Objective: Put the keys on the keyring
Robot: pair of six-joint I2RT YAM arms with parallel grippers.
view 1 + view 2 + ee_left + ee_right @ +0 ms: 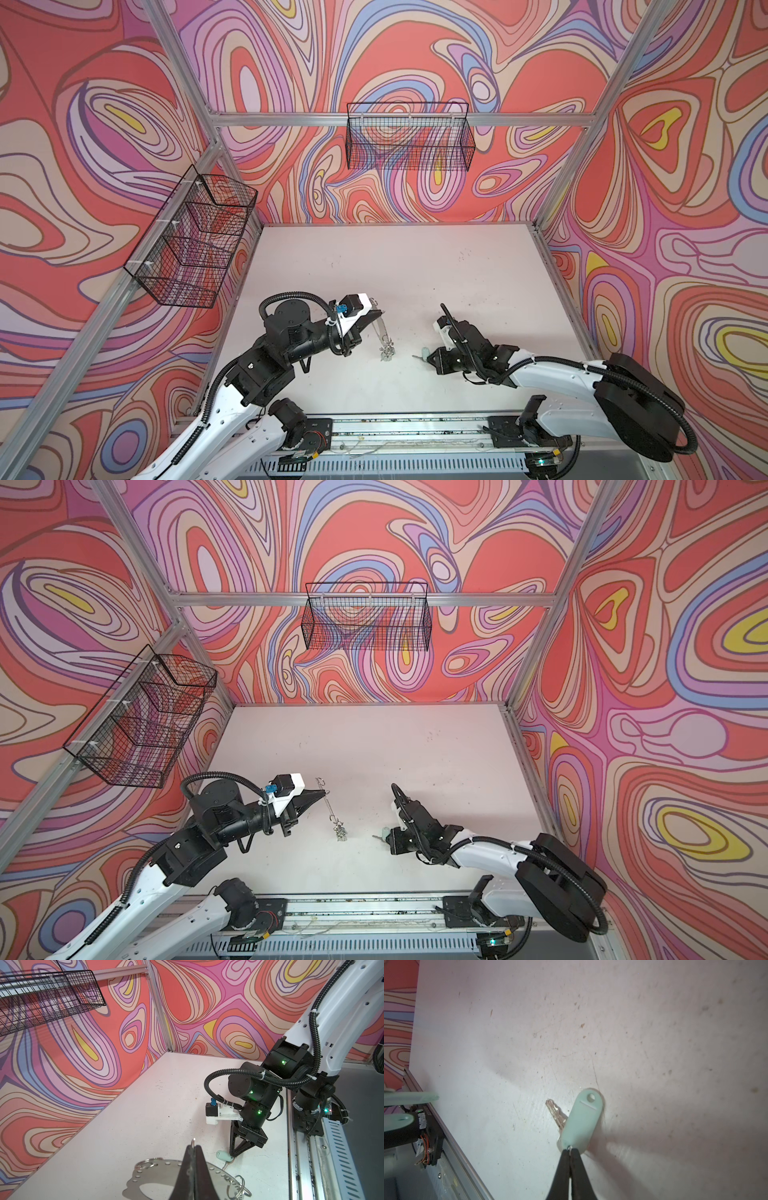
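Plainly, silvery key [555, 1114] wears mint tag [583, 1122] (oval).

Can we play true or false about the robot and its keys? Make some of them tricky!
1. The right gripper pinches a key with a pale green tag. True.
2. The left gripper is wide open. False: it is shut on a small wire loop of the keyring.
3. There are two black wire baskets, one here and one here. True.
4. The green-tagged key already hangs on the keyring. False: it is apart from it, in the right gripper.
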